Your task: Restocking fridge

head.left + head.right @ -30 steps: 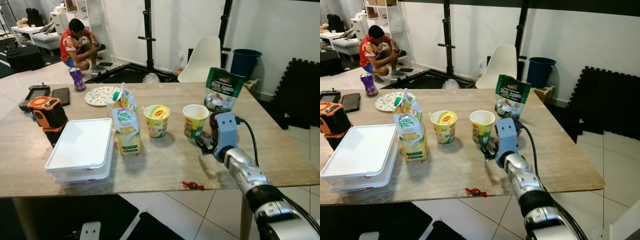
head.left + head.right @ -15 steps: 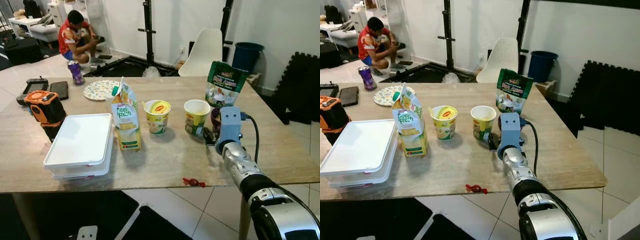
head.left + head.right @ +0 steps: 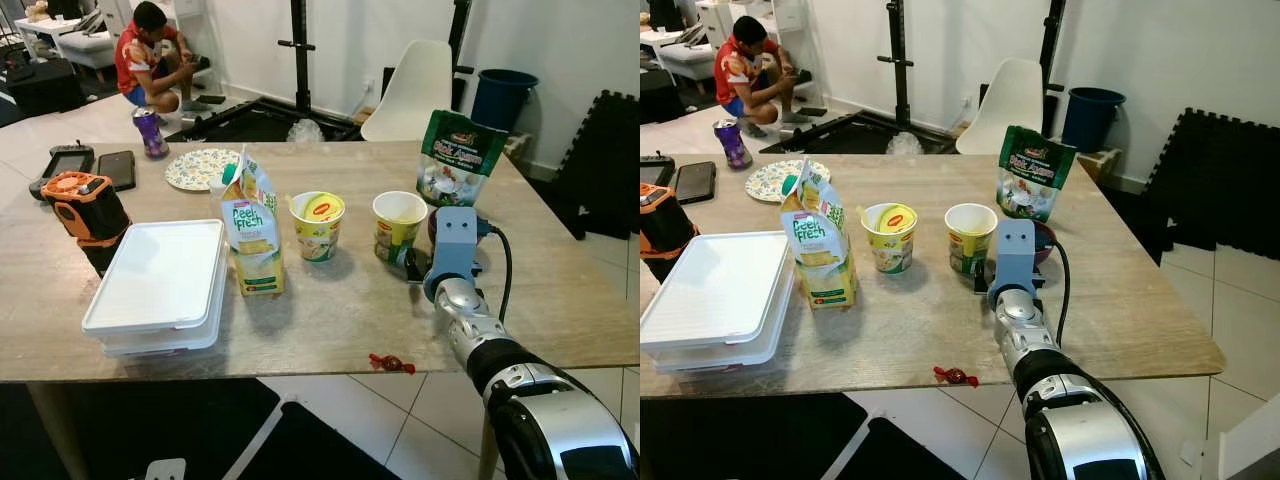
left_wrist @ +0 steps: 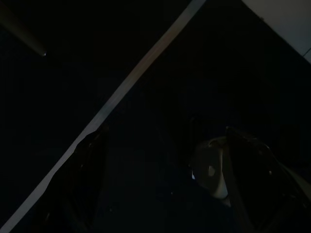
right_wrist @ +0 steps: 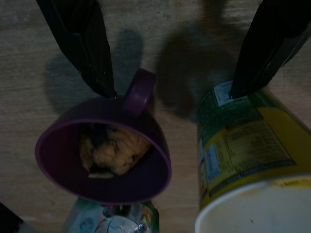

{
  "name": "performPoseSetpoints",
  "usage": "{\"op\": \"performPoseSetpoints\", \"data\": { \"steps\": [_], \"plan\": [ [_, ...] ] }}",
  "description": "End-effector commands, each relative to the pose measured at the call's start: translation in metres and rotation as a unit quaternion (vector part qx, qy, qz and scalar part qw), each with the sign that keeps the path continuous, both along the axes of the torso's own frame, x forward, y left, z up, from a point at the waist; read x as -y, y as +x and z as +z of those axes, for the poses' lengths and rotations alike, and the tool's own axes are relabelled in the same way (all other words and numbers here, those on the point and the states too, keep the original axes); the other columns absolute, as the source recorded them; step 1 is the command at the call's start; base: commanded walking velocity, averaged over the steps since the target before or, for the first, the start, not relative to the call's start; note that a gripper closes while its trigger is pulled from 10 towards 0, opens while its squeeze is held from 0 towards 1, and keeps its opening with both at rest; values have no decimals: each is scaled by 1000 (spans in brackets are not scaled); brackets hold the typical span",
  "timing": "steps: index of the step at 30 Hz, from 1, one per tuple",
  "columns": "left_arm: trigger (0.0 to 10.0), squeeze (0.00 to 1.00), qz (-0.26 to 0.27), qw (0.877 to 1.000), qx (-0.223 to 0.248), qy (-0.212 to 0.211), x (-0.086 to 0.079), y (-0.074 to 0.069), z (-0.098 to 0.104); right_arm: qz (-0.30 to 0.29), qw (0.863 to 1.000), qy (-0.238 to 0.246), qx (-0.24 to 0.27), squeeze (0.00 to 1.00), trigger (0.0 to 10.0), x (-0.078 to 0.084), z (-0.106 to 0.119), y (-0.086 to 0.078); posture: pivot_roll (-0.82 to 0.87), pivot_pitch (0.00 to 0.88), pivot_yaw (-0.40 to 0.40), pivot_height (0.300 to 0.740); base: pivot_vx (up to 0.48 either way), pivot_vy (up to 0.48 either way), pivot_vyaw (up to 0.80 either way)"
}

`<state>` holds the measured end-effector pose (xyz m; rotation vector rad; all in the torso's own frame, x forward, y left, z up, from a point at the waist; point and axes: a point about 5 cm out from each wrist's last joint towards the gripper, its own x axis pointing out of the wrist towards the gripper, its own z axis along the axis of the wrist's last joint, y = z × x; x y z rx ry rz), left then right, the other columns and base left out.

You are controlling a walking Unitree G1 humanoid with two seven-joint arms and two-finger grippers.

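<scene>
Two noodle cups stand mid-worktop [image 3: 330,320] in the head views, a lidded one [image 3: 318,226] and an open yellow-green one [image 3: 398,226], with a juice carton [image 3: 250,236] to their left and a green pouch [image 3: 454,171] behind. The right gripper [image 3: 415,270] reaches low over the wood just right of the open cup, its blue camera block hiding most of a purple mug [image 3: 1043,241]. A stack of white boxes [image 3: 160,288], an orange tool [image 3: 85,214] and a red sweet wrapper [image 3: 391,362] lie further off; a person [image 3: 150,62] crouches on the floor beyond. The left wrist view is dark, and the left gripper [image 4: 160,184] hangs idle with its jaws spread. In the right wrist view the jaws stand wide apart, one finger [image 5: 80,43] by the mug's handle [image 5: 138,91], the other over the cup's wall. The mug looks stiff and smooth-sided, with a lump of food inside; it likely needs an upright, firm grip across the rim or handle. The paper cup would be light and crushable, so squeeze gently at mid-height.
</scene>
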<state>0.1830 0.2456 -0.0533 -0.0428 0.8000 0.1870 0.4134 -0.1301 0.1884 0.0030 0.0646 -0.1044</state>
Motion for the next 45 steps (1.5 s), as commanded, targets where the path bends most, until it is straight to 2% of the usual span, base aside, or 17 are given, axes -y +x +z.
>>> {"op": "performPoseSetpoints", "data": {
  "steps": [1,9,10,14,15,16,20,21,22,28,37,40,41,42,45],
  "plan": [
    [10000,0,8,1000,-20,4,-9,-10,-5,-11,1000,0,-2,0,10000,1,-2,0,129,213,-16,734,0,0,0],
    [10000,0,11,999,-35,1,-11,-13,-12,-35,999,-7,-9,0,10000,8,-4,-1,129,213,-16,734,0,0,0],
    [10000,0,12,999,-38,1,-11,-14,-13,-41,999,-5,-9,0,7922,9,-4,-1,127,213,-17,734,0,0,0],
    [10000,0,12,999,-43,0,-12,-15,-15,-54,999,-1,-9,0,6392,13,-4,-1,126,214,-14,734,0,0,0],
    [10000,0,12,999,-43,0,-12,-15,-15,-54,999,-1,-9,0,6392,13,-4,-1,126,214,-14,734,0,0,0],
    [10000,0,11,999,-44,0,-12,-15,-15,-57,998,1,-9,0,5961,13,-4,-1,126,213,-13,734,0,0,0],
    [10000,0,11,999,-45,0,-13,-16,-16,-64,998,5,-10,0,6039,15,-4,-1,127,212,-13,734,0,0,0],
    [10000,0,11,999,-45,0,-13,-16,-16,-68,998,6,-10,0,7255,16,-4,-1,128,212,-13,734,0,0,0],
    [10000,0,11,999,-44,0,-14,-16,-17,-73,997,7,-10,0,10000,18,-4,-1,128,212,-13,734,0,0,0],
    [10000,0,11,999,-44,0,-14,-19,-18,-101,995,8,-9,0,10000,32,-4,-2,128,212,-15,734,0,0,0],
    [10000,0,9,999,-43,-1,-13,-20,-19,-114,993,5,-10,0,10000,41,-5,-3,126,213,-12,734,0,0,0],
    [10000,0,8,999,-42,0,-13,-18,-19,-110,994,13,-8,0,10000,41,-5,-3,126,213,-11,734,0,0,0],
    [10000,0,7,999,-42,0,-13,-16,-18,-89,995,36,4,0,10000,36,-2,-2,125,213,-10,734,0,0,0],
    [10000,0,7,999,-42,0,-13,-16,-18,-89,995,36,4,0,10000,36,-2,-2,125,213,-10,734,0,0,0],
    [10000,0,5,999,-41,0,-13,-14,-17,-36,997,70,25,0,10000,22,3,0,124,214,-8,734,0,0,0]
  ]
}}
